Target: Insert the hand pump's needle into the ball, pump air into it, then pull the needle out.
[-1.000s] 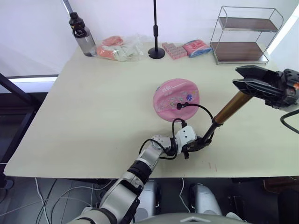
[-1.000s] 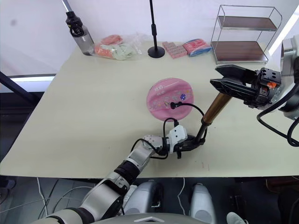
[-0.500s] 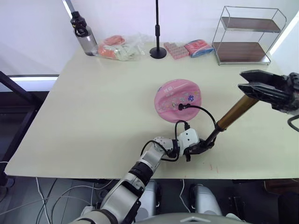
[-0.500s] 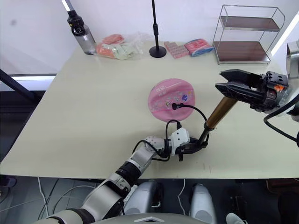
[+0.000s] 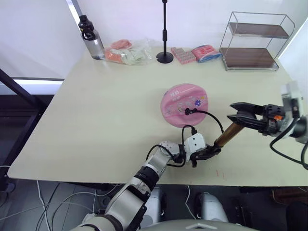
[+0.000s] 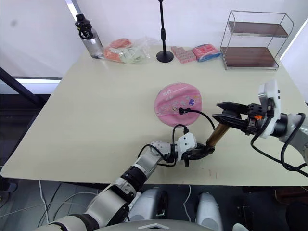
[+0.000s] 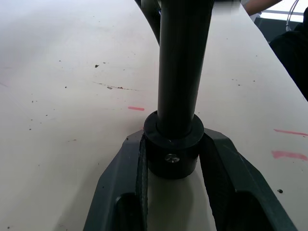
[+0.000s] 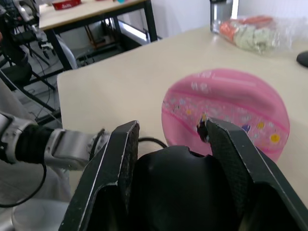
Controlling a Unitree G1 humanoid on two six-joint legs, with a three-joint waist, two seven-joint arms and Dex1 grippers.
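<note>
Lower than a second ago, the right gripper (image 6: 222, 111) clamps the black handle of the hand pump (image 6: 212, 138). Left gripper (image 7: 172, 159) pinches the pump's base cap on the table (image 5: 96, 110). Its hose reaches the pink ball (image 5: 185, 103) nearby.

Silver-grey jointed arms with black cuffs, looped black cables, white wrist housings, black two-fingered tools
</note>
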